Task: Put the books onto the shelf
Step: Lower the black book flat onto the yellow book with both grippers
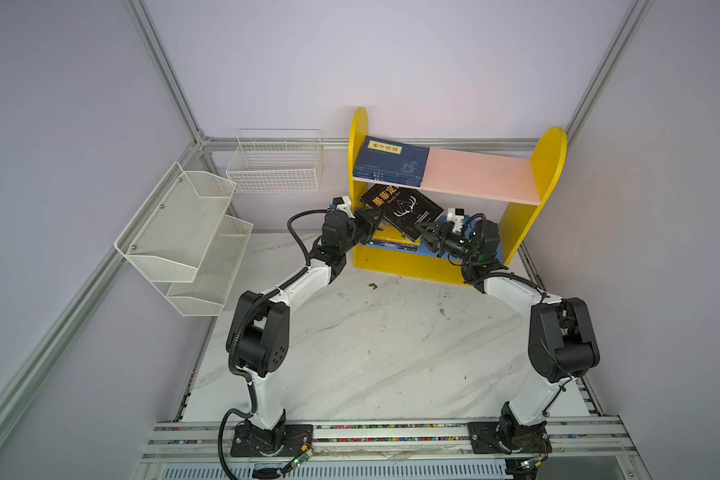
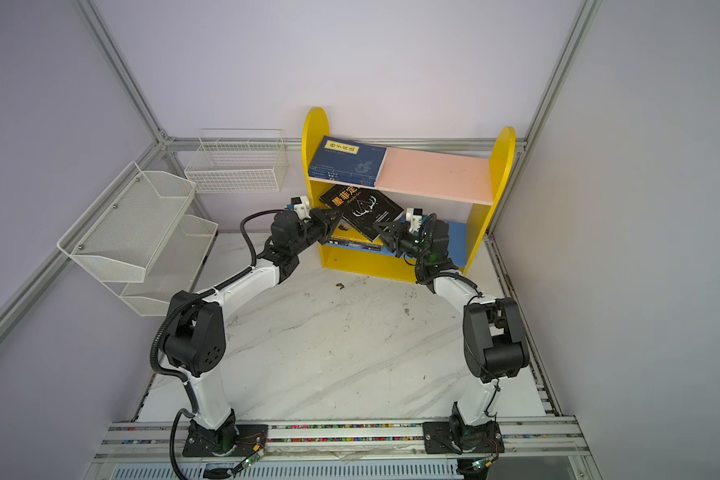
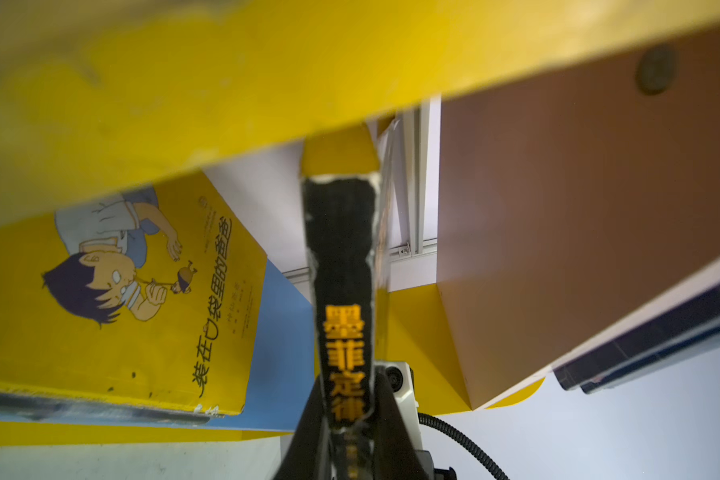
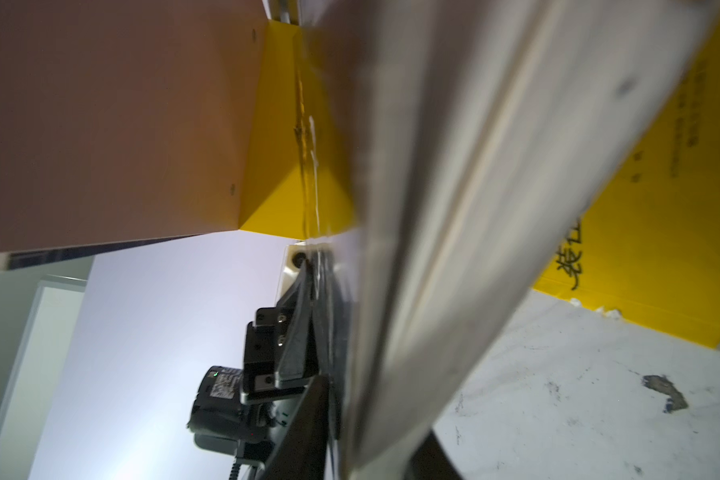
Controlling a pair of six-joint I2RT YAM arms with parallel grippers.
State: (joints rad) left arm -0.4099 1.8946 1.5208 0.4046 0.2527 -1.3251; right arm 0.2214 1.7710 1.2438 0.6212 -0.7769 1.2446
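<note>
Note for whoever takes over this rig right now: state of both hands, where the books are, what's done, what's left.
Left hand: shut on the black book, at its spine end.
Right hand: jaws parted at its opposite corner.
Black book tilted in the lower opening of the shelf, above the yellow book topping a stack on the blue board.
Navy books stacked on the pink board.
Done: those shelved.
To do: lay the black book down, release, withdraw.

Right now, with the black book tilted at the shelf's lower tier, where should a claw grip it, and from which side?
I'd pinch its spine, coming from the front left, where the left claw grips it. The black book is thin and tilted, so only an edge fits a claw, and the pink board likely blocks a reach from above.
</note>
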